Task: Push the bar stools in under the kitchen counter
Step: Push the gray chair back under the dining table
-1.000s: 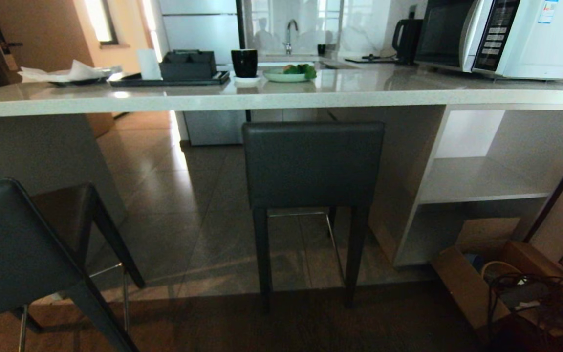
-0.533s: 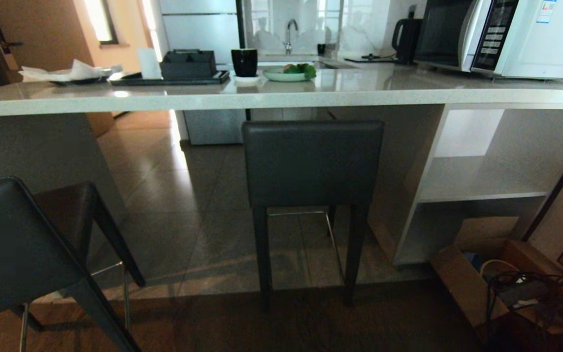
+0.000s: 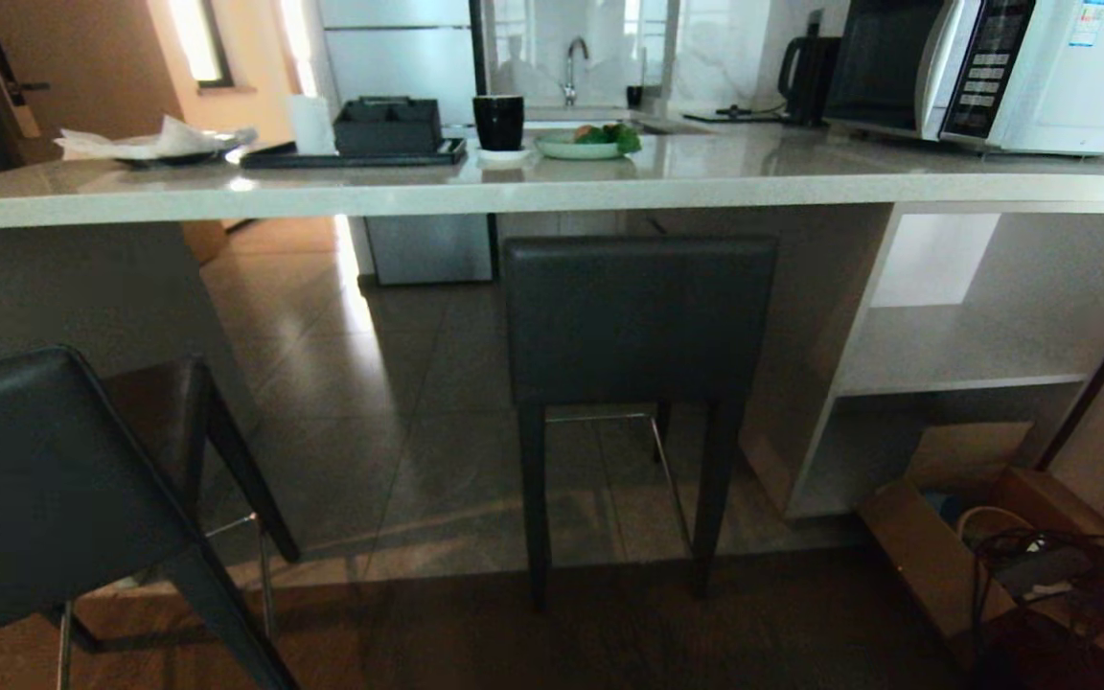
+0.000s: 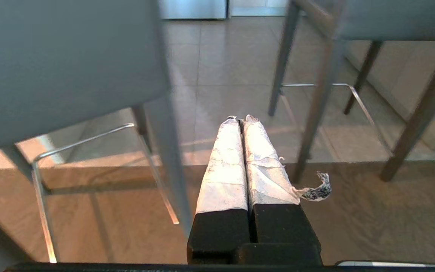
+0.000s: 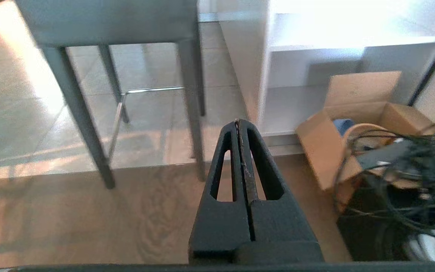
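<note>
My view has slid left, so both bar stools sit further right; I judge I'm lining up on the near stool (image 3: 44, 489), still out from the desk (image 3: 552, 187); the far stool (image 3: 638, 321) stands at its edge; left pincer (image 4: 242, 120) and right pincer (image 5: 237, 122) both pressed together, empty.

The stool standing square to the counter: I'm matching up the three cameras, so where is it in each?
Head view: the stool, centre, backrest just below the kitchen counter.
Left wrist view: upper right.
Right wrist view: upper left.
Shared landmark: its metal footrest bar.
</note>
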{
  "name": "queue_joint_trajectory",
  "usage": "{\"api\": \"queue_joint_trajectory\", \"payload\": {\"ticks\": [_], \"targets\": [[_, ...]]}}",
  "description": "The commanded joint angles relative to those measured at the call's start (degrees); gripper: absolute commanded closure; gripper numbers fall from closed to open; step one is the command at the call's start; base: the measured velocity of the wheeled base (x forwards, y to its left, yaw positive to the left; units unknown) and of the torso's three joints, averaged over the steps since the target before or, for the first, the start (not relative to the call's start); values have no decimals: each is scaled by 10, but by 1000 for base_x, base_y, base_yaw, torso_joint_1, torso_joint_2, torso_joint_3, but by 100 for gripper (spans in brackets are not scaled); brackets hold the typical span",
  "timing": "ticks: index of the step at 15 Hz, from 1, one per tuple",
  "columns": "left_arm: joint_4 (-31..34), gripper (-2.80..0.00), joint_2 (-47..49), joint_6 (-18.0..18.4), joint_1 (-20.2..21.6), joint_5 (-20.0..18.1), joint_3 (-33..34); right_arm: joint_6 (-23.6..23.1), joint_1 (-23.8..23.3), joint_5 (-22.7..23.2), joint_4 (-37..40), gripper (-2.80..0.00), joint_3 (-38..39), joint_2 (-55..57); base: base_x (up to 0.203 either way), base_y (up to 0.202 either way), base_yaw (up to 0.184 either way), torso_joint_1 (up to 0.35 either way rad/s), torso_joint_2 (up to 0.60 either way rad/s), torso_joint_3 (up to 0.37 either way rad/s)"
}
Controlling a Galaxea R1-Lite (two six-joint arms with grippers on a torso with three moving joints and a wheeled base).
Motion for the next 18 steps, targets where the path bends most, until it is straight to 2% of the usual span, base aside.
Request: {"api": "queue_joint_trajectory", "payload": {"ticks": [1,18], "targets": [[0,0,1,0,0,0,0,0,1,0,0,0,1,1,0,200,-1,5,4,2],[0,0,1,0,0,0,0,1,1,0,0,0,1,2,0,196,-1,2,2,1]]}}
